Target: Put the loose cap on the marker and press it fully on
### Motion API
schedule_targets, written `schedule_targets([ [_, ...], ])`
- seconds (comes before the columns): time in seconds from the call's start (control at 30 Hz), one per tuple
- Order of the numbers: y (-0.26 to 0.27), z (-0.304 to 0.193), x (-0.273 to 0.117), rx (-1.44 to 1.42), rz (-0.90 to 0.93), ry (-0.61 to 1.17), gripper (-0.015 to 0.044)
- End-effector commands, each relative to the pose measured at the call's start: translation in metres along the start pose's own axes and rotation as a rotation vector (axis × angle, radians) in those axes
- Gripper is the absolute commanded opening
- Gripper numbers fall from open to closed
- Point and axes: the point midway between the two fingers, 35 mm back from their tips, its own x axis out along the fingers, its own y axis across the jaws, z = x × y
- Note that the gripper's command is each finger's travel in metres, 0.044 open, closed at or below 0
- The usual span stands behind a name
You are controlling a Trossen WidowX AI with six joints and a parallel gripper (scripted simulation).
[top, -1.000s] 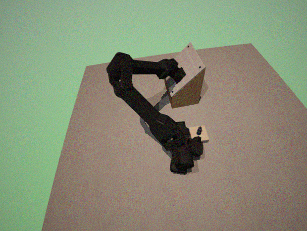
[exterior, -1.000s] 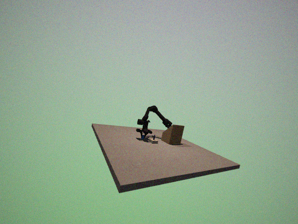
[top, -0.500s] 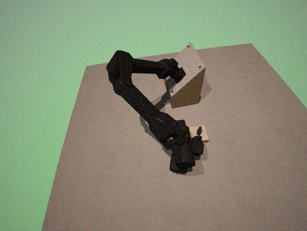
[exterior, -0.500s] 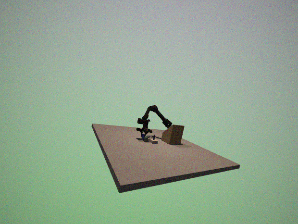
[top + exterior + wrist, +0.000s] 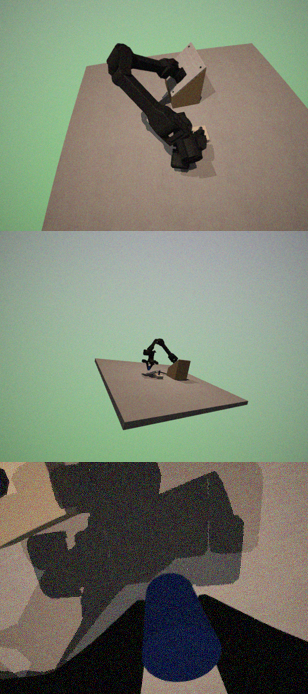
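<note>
- one arm fills the top view, reaching from its tan wedge-shaped base mount (image 5: 189,82) out over the table (image 5: 112,173). the gripper (image 5: 188,155) hangs just beside the pale holder block (image 5: 204,131), whose corner peeks out from under the wrist. neither cap nor marker shows here; the arm hides them.
- from the exterior view, the gripper (image 5: 148,367) sits lifted above the table with a blue cap (image 5: 148,367) at its tip. the holder block (image 5: 159,376) lies a little to one side and lower, with the marker (image 5: 159,372) as a thin dark stub standing upright in it. cap and marker are apart, not yet lined up.
- in the wrist view, the cap (image 5: 178,629) is clamped between the two dark fingers, which press its flanks near the wider end. it tapers like a cone, its long axis running along the fingers and away from the camera, narrow end toward the fingertips by my reading.
- judging by looks, the cap is light, rigid and smooth; its taper could let it slip, so a firm hold on the side walls near the wide end seems best, leaving the opening free.
</note>
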Motion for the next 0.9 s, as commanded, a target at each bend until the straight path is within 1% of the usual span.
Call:
schedule_targets([
  [0.0, -0.001, -0.002, -0.008, 0.002, -0.005, 0.005, 0.0000],
  [0.87, 0.068, 0.064, -0.043, -0.003, 0.002, -0.017, 0.0000],
])
